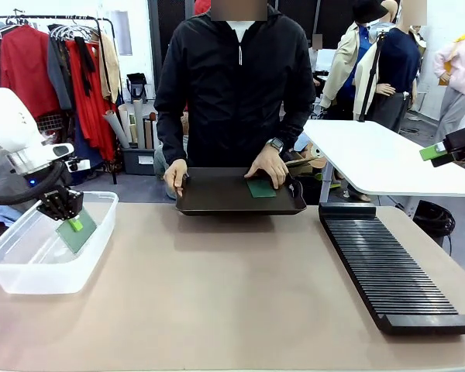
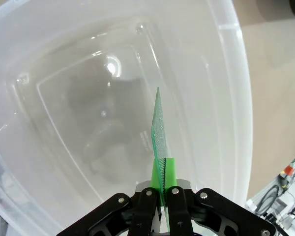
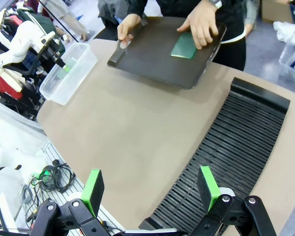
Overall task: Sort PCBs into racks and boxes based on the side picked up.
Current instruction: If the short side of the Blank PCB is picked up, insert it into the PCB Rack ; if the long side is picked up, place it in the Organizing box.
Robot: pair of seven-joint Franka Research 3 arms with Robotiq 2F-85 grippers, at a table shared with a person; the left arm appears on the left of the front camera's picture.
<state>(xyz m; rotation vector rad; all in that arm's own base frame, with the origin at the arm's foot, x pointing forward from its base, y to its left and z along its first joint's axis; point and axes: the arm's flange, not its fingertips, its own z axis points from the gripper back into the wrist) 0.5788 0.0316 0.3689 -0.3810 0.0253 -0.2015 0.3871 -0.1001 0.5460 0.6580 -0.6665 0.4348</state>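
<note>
My left gripper [image 1: 71, 222] [image 2: 162, 173] is shut on a thin green PCB [image 1: 78, 233] [image 2: 159, 132], which hangs tilted inside the clear plastic box [image 1: 31, 263] [image 2: 221, 98] at the table's left. A second PCB [image 1: 260, 188] [image 3: 184, 46] lies flat on a dark tray [image 1: 217, 203] [image 3: 152, 59] that the person holds with both hands at the far edge, one hand [image 1: 268, 164] resting on the board. The long black slotted rack [image 1: 391, 267] [image 3: 236, 142] lies at the right. My right gripper [image 1: 442, 151] [image 3: 151, 189] hovers open and holds nothing, high on the right.
The person stands at the far side behind the tray. A white side table [image 1: 387, 159] stands beyond the rack. The tan tabletop [image 1: 217, 302] lies bare between box and rack. Cables [image 3: 49, 177] lie beside the table's near edge.
</note>
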